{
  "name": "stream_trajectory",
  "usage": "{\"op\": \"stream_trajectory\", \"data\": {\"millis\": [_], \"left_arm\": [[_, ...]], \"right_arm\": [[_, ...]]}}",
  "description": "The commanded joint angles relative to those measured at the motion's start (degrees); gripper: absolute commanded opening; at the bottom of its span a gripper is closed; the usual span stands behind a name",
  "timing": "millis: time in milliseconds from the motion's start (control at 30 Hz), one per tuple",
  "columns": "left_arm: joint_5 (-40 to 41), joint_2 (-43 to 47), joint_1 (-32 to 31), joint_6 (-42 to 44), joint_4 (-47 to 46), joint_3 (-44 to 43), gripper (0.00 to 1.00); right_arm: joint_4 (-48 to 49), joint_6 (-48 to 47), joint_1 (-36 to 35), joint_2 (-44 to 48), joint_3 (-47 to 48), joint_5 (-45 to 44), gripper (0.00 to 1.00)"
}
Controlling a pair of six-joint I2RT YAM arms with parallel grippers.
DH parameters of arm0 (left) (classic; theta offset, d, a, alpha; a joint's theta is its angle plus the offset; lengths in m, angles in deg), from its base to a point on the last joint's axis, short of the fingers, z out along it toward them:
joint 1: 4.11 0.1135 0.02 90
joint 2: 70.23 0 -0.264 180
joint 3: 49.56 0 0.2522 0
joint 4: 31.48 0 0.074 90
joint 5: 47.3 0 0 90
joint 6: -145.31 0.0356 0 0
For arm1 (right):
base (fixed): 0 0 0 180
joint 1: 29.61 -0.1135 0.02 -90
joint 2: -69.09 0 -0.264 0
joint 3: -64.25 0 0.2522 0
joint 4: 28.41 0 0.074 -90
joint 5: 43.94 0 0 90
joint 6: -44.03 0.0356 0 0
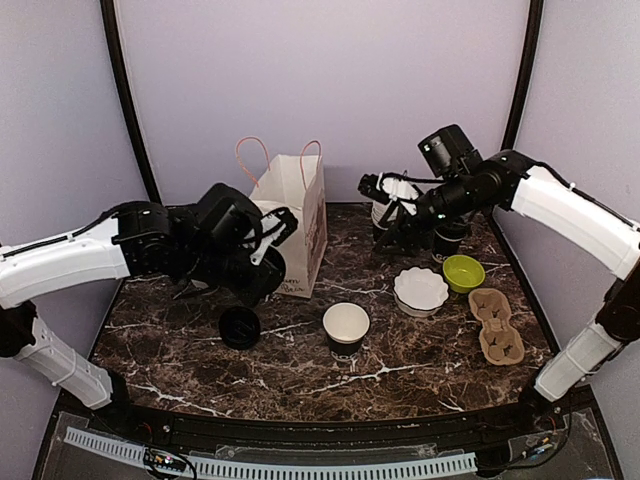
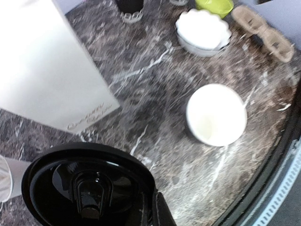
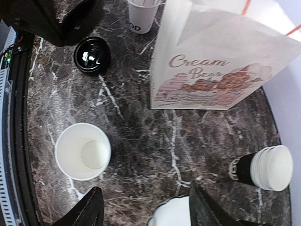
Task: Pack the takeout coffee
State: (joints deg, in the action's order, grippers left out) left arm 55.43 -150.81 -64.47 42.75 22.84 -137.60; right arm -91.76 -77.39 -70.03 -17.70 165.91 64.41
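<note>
The coffee cup (image 1: 346,328) I'm after is black outside with white lettering and a white lining. It stands open near the middle of the table (image 1: 180,365), in front of the paper bag (image 1: 295,215). Its black plastic lid (image 1: 240,328) sits apart from it, to the left, under my left arm.

By my count there is two coffee cups, two lids, one bag, one white scalloped bowl (image 1: 421,290), one green bowl (image 1: 463,272), one cardboard carrier (image 1: 497,325), one stack of lidless cups (image 3: 263,169) and one white cup of sticks (image 3: 141,19).

The left gripper (image 1: 252,295) has its fingers together. In its wrist view a lid fills the lower left corner, and one dark finger (image 2: 159,213) shows against the lid's rim. I cannot tell whether the rim is actually pinched. The right gripper (image 3: 143,212) hangs over the table's right side with its fingers well apart. There is nothing between them, and they touch nothing.
</note>
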Motion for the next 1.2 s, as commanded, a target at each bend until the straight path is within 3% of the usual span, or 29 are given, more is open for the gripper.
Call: {"op": "stream_trajectory", "data": {"millis": [0, 67, 200, 333, 533, 667, 800, 1167], "left_arm": [[-10.72, 5.62, -0.21, 4.78, -10.05, -3.21, 0.05], [-13.55, 6.72, -0.13, 6.73, -15.10, -3.86, 0.05], [-17.60, 8.54, 0.23, 10.78, -26.26, -3.54, 0.05], [-21.64, 9.61, 1.79, 11.95, -38.29, -0.45, 0.06], [-28.05, 7.40, 5.36, 10.37, -45.09, -0.35, 0.06], [-30.05, 6.32, 6.21, 9.83, -45.85, -0.76, 0.06], [-30.97, 5.65, 6.38, 9.51, -46.66, -0.76, 0.05], [-34.25, 3.24, 6.57, 8.47, -47.06, -1.60, 0.06]], "right_arm": [[9.69, 12.25, 9.12, 1.09, 5.03, 10.71, 0.86], [13.30, 19.45, 12.84, -0.02, 5.93, 21.09, 0.98], [20.12, 33.01, 15.02, -2.49, 6.09, 38.45, 0.98], [40.85, 55.38, 14.36, -4.02, -0.36, 50.37, 0.99], [52.37, 65.93, 10.82, -6.07, -3.49, 55.23, 0.99], [75.18, 83.43, 8.87, -5.99, -8.95, 57.74, 0.99], [88.55, 94.75, 7.58, -7.13, -11.23, 58.38, 0.99], [90.09, 98.73, 5.47, -10.89, -7.01, 57.79, 0.98]]}}
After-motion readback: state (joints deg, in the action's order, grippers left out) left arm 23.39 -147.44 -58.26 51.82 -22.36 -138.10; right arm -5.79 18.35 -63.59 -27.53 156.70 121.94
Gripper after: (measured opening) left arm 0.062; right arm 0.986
